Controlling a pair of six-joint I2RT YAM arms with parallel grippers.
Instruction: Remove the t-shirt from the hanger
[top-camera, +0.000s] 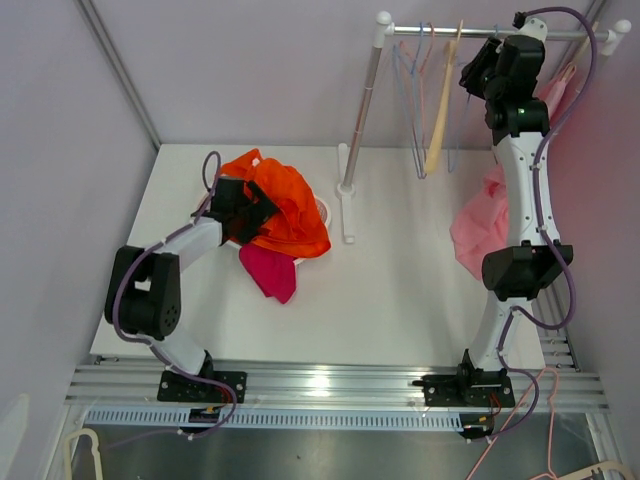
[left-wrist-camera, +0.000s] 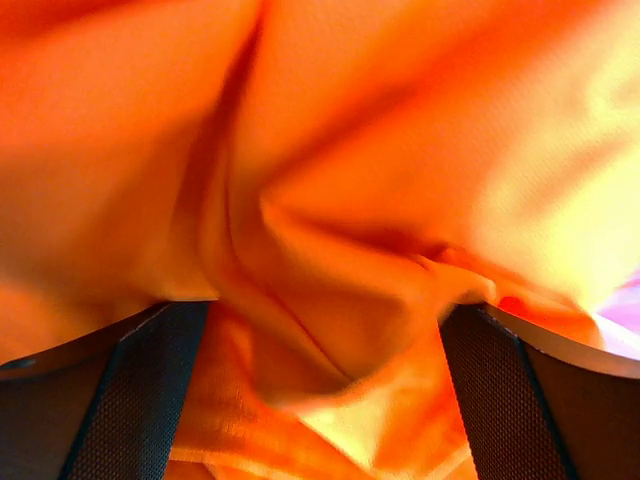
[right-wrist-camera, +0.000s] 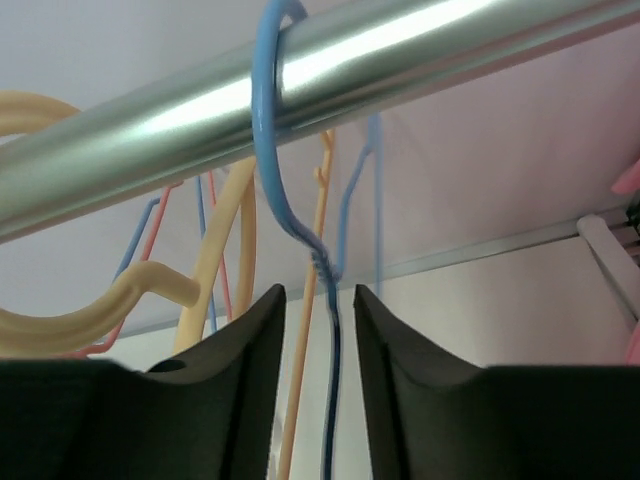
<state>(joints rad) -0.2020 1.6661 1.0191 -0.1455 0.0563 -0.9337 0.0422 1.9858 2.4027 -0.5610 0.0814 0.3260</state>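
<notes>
A pink t-shirt (top-camera: 478, 232) hangs at the right end of the rack, behind my right arm. My right gripper (top-camera: 478, 66) is raised to the metal rail (top-camera: 470, 31). In the right wrist view its fingers (right-wrist-camera: 250, 380) stand narrowly apart on either side of a blue wire hanger (right-wrist-camera: 268, 150) hooked over the rail (right-wrist-camera: 400, 45), without pinching it. My left gripper (top-camera: 252, 205) is low on the table, open, its wide-apart jaws pressed into a crumpled orange t-shirt (top-camera: 288, 205). That orange fabric (left-wrist-camera: 330, 230) fills the left wrist view.
A magenta garment (top-camera: 270, 272) lies under the orange pile. A cream hanger (top-camera: 438, 110) and thin blue and pink wire hangers (top-camera: 410, 90) hang on the rail. The rack's upright post (top-camera: 358, 140) stands on a white foot (top-camera: 347, 205) mid-table.
</notes>
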